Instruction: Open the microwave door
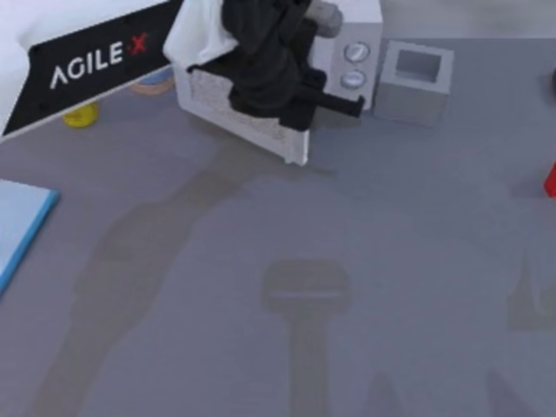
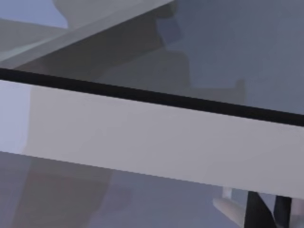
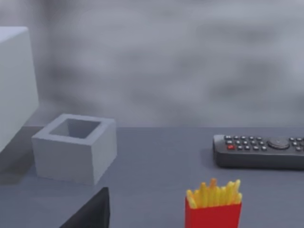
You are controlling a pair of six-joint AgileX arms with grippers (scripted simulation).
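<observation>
The pale microwave (image 1: 347, 35) stands at the back middle of the table, its two round knobs (image 1: 354, 66) facing front. The microwave door (image 1: 252, 122), a white panel with a speckled mesh window, stands swung partly out from the front, its free edge (image 1: 300, 148) nearest the table's middle. My left arm, white with a black band, reaches in from the left. Its black left gripper (image 1: 356, 106) hangs over the door's top, pointing towards the knob panel. The left wrist view is filled by a white panel edge (image 2: 156, 133) with dark gripper parts (image 2: 266, 213) behind it. My right arm is outside the top view.
A small grey open-topped cube (image 1: 415, 80) (image 3: 76, 147) stands right of the microwave. A black remote (image 3: 259, 151) and red box of fries (image 3: 213, 206) (image 1: 550, 178) lie at the right. A blue slab (image 1: 22, 221) lies at the left edge, a yellow item (image 1: 80, 115) under my left arm.
</observation>
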